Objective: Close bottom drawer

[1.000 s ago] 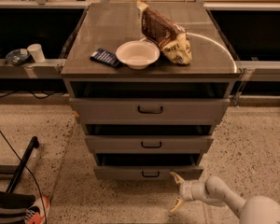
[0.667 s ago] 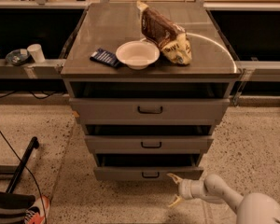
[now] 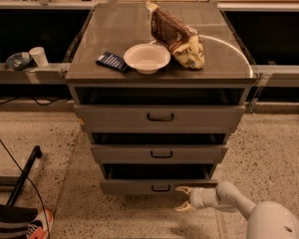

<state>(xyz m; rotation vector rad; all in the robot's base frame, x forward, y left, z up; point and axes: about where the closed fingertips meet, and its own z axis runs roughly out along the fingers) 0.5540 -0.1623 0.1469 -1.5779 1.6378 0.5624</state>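
The gripper (image 3: 184, 198) is low down near the floor (image 3: 269, 148), right in front of the bottom drawer (image 3: 129, 186). Its two fingers (image 3: 183, 188) are spread wide apart and hold nothing. The top finger lies over the drawer's front, just right of the small dark handle (image 3: 161, 188). I cannot tell if it touches. One white arm (image 3: 229, 199) comes in from the lower right corner.

The cabinet (image 3: 89, 59) has three drawers, and all three stick out a bit. The bottom drawer is the smallest and is still open, with a dark gap above its front.

On top sit one white bowl (image 3: 147, 58), one brown bag (image 3: 177, 36) and one blue packet (image 3: 111, 61).

A second ago the gripper was a little more to the right. Now it has come closer to the handle. The bottom drawer has slid out a little further.
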